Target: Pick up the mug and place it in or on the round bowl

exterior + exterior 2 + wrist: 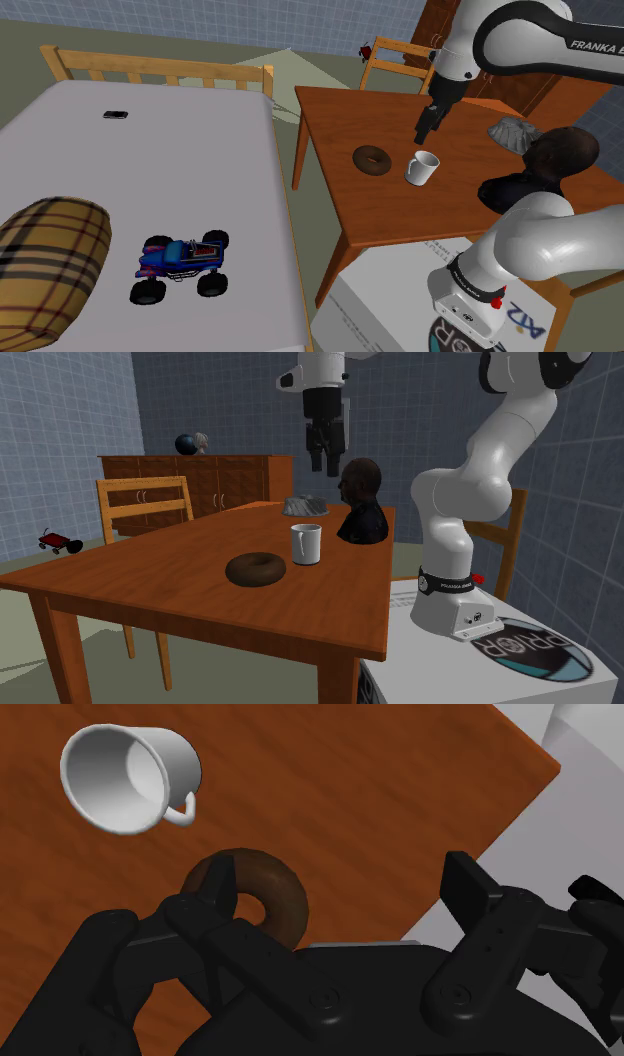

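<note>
Setting: home interior, bedrm w/ dining corner.
Bed (160, 180) w/ slatted wood rail (160, 70), plaid bolster (45, 265), toy monster truck (180, 265) & small dark phone (116, 114) on the cover. Next to it a wood table (170, 607) w/ slat-back chair (143, 487). Wood sideboard (230, 477) along grey-blue tiled wall (60, 432). Dark bust (362, 492) on the table, red toy wagon (57, 542) on the floor. Furniture & toys all domestic.

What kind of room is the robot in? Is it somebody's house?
Probably a room in a home, maybe a bedroom: there is a bed with a toy truck on it, and a wooden table and chair nearby.
</note>
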